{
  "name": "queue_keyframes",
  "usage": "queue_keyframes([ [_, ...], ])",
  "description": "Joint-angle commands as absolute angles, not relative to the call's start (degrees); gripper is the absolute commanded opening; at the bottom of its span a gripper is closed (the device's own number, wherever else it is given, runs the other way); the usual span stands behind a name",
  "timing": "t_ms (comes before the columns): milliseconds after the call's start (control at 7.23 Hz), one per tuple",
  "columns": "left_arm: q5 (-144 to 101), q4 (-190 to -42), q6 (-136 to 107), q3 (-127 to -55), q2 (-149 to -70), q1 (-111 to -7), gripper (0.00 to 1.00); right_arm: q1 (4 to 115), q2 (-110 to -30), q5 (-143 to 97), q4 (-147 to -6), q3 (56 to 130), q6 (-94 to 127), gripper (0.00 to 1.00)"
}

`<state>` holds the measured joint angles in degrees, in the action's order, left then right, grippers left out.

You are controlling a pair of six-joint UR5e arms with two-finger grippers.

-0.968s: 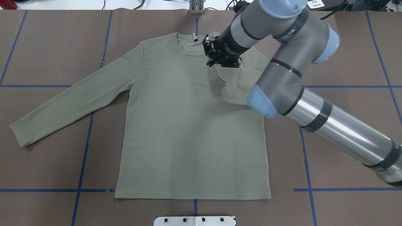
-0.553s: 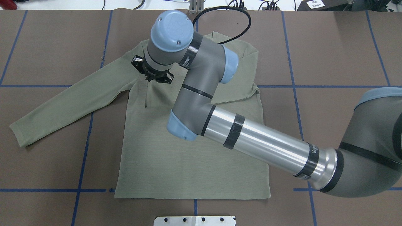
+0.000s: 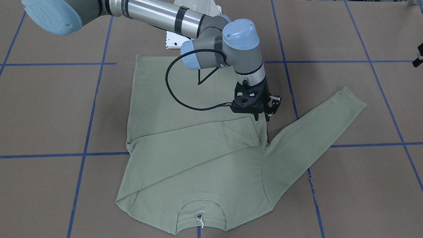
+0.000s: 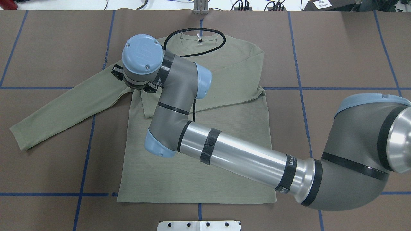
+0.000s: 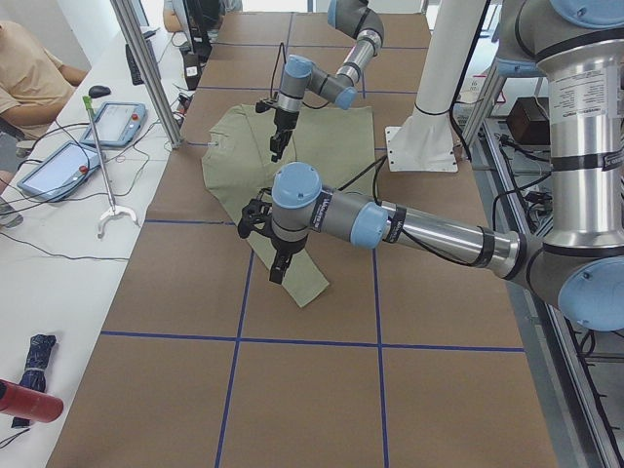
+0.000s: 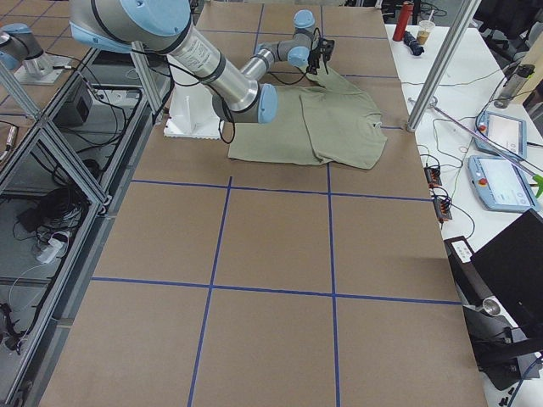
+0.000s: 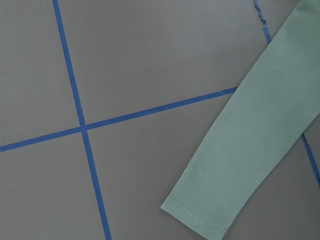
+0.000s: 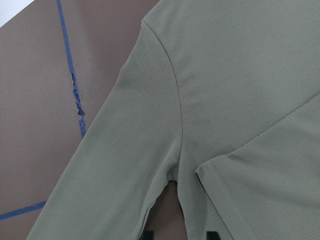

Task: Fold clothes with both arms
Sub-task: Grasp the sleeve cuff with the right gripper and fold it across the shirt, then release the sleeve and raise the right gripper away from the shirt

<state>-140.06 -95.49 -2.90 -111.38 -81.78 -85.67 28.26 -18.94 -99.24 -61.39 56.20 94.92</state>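
Note:
The pale sage-green shirt (image 4: 192,179) lies flat, neckline at the far edge. One sleeve (image 3: 198,138) is folded across the chest and its cuff ends near the opposite armpit. The other sleeve (image 4: 64,109) stretches out to the overhead view's left. My right gripper (image 3: 261,118) hovers just over that armpit, open and empty. Its fingertips (image 8: 212,235) stand apart in the right wrist view. In the overhead view the wrist hides it. My left gripper (image 5: 280,265) shows fully only in the exterior left view, above the outstretched cuff (image 7: 200,215). It is open.
The table has a brown cover with blue tape lines (image 4: 86,144). The white base plate (image 4: 199,225) is at the near edge. A metal post (image 4: 200,8) stands at the far edge. Tablets (image 5: 58,166) lie on the operators' side bench.
My right arm has swept from the shirt's right shoulder across the chest to the left armpit. The sleeve it carried now lies folded over the chest.

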Motion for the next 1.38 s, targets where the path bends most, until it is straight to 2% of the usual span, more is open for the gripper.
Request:
queue_keyframes([
  [0, -141.7, -97.7, -6.4, -106.8, -82.0, -82.5, 1.00, 28.4, -18.6, -98.4, -61.7, 56.0, 95.4, 0.99],
  [277, -141.7, -107.7, -15.9, -96.7, -84.2, -78.1, 0.99, 32.0, -31.4, -101.0, -62.0, 68.0, 94.7, 0.99],
  [553, -141.4, -115.6, -20.4, -86.5, -88.0, -73.7, 0.99, 39.0, -40.1, -112.8, -62.3, 75.0, 93.3, 0.99],
  [968, -141.0, -120.1, -14.4, -84.3, -88.9, -68.0, 1.00, 41.7, -50.4, -114.9, -62.1, 85.6, 90.7, 0.99],
  [1244, -141.4, -120.3, -14.4, -81.8, -88.7, -67.2, 1.00, 42.1, -51.6, -115.2, -61.9, 86.5, 90.7, 0.99],
])
